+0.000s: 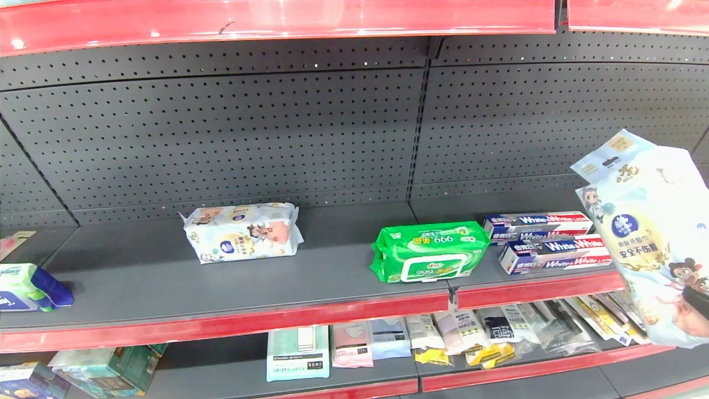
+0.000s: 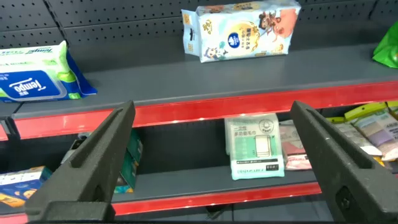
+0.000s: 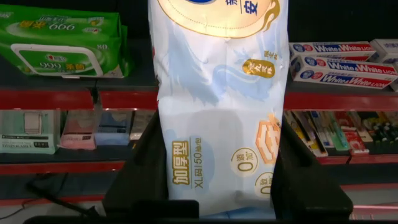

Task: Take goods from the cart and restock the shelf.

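While my right hand [image 3: 217, 165] is clamped across the lower end of the wipes pack [image 1: 645, 238], the pack hangs off the right end of the shelf [image 1: 166, 282], near the toothpaste boxes [image 1: 545, 241]. I judge it soft, fairly light and slick-filmed, so I grip the flat sides. Its long axis stands nearly upright, with the top tipped left. My left hand [image 2: 217, 155] is spread apart and empty.

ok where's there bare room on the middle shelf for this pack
Widest bare stretch: between the tissue pack and the white wipes pack. A narrower gap lies between that and the green wipes pack. Crowded from there to the toothpaste boxes.
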Controlling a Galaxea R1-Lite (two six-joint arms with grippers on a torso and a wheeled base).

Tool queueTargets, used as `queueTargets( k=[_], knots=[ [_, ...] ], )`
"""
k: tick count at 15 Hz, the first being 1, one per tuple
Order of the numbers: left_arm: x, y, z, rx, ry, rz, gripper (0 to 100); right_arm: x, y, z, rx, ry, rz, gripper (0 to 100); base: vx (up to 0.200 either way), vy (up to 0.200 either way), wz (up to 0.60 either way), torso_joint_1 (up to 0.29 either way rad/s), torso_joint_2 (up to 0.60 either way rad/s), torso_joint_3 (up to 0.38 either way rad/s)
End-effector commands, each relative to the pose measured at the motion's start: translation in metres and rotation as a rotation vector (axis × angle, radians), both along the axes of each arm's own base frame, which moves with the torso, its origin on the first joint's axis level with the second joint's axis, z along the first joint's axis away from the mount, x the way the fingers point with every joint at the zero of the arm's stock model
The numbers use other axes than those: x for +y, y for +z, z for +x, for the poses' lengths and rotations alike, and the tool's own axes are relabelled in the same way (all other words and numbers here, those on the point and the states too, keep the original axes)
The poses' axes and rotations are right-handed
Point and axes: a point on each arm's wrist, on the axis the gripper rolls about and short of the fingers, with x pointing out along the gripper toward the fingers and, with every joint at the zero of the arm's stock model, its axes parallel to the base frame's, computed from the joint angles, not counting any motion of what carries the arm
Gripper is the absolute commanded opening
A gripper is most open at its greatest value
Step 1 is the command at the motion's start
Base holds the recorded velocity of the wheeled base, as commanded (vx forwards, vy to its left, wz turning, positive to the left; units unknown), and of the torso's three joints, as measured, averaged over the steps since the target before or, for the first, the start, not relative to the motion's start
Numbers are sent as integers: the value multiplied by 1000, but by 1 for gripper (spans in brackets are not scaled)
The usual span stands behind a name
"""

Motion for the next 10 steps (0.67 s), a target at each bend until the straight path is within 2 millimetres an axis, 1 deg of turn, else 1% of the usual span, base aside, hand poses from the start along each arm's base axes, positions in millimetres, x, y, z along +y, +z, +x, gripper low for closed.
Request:
queueTargets(
  k=[1, 2, 3, 4, 5, 6, 7, 8, 9, 10],
  knots=[
    [0, 74, 8, -9, -15, -76, 100, 1, 2, -3, -20, -2, -5, 0, 0, 0, 0, 0, 0, 0],
    [0, 101, 20, 8, -17, -188, 100, 1, 2, -3, -17, -2, -5, 0, 0, 0, 0, 0, 0, 0],
    [0, 108, 34, 65, -3, -198, 100, 1, 1, -3, -15, -3, -6, 0, 0, 0, 0, 0, 0, 0],
    [0, 108, 48, 134, 22, -190, 100, 0, 2, -2, -13, -6, -7, 0, 0, 0, 0, 0, 0, 0],
    [2, 109, 66, 209, 99, -169, 100, 0, 3, -2, -18, -8, -10, 0, 0, 0, 0, 0, 0, 0],
    [5, 109, 79, 253, 162, -164, 100, 0, 3, -2, -19, -10, -9, 0, 0, 0, 0, 0, 0, 0],
    [10, 102, 104, 327, 246, -152, 100, 0, 5, -2, -24, -10, -10, 0, 0, 0, 0, 0, 0, 0],
    [12, 99, 123, 369, 245, -127, 100, 0, 5, -2, -24, -10, -10, 0, 0, 0, 0, 0, 0, 0],
    [13, 97, 145, 386, 191, -95, 100, 0, 3, -3, -19, -10, -9, 0, 0, 0, 0, 0, 0, 0],
    [14, 100, 165, 342, 86, -76, 100, 1, 1, -4, -15, -7, -8, 0, 0, 0, 0, 0, 0, 0]
  ],
)
